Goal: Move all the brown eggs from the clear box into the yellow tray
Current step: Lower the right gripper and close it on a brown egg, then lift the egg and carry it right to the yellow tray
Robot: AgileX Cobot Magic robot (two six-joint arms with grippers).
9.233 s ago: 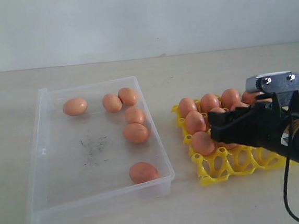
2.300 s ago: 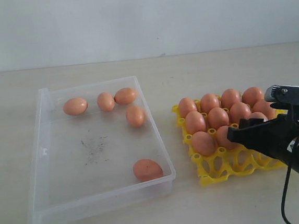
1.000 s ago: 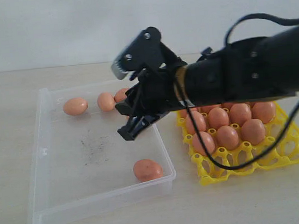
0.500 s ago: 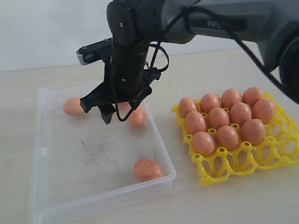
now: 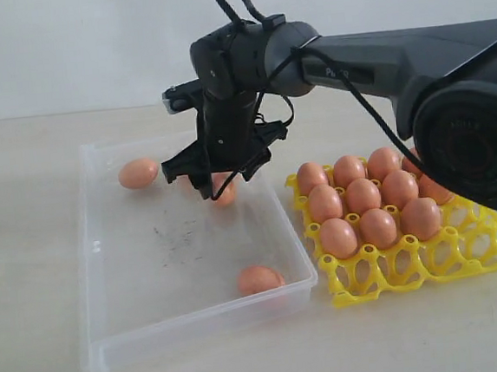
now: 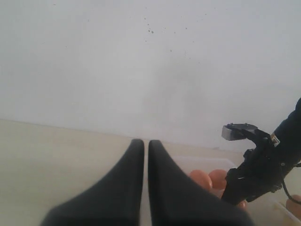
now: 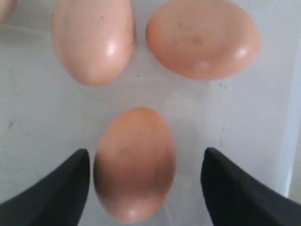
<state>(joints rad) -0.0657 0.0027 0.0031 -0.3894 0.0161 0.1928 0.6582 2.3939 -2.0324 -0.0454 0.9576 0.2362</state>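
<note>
- Clearly a pick-up is in hand: the right gripper [image 5: 227, 185] hangs in the far right part of the clear box [image 5: 87, 278], jaws apart, straddling one brown egg [image 7: 135, 162] and not yet clamped on it.
- Next, I judge, it should sink slightly, close gently on the egg's sides, then lift and carry it right to a free near cup of the yellow tray [image 5: 362, 291].
- Meanwhile the left gripper [image 6: 146, 143] idles away from the box, fingers together, holding nothing.
- On the right arm [image 5: 428, 48], white lettering [image 5: 343, 72] is too small to read.
</note>
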